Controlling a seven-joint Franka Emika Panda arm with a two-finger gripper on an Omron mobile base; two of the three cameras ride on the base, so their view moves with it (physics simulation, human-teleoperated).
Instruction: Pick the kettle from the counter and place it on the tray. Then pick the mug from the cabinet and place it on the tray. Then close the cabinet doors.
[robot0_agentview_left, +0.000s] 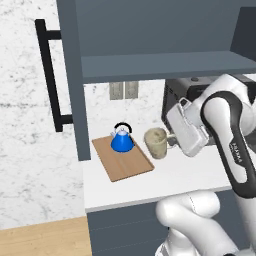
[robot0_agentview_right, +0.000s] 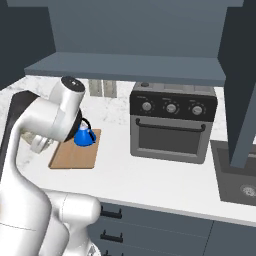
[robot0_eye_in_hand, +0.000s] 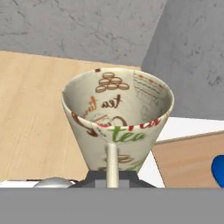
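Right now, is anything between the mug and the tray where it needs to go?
Nothing visible blocks it. The mug, held by the gripper, hangs just off the tray's right edge. The kettle sits on the tray's far part, leaving the near part bare.

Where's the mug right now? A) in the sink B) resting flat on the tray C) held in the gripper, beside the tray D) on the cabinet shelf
C: the mug hangs in the shut gripper, upright just right of the tray, where the kettle already sits.
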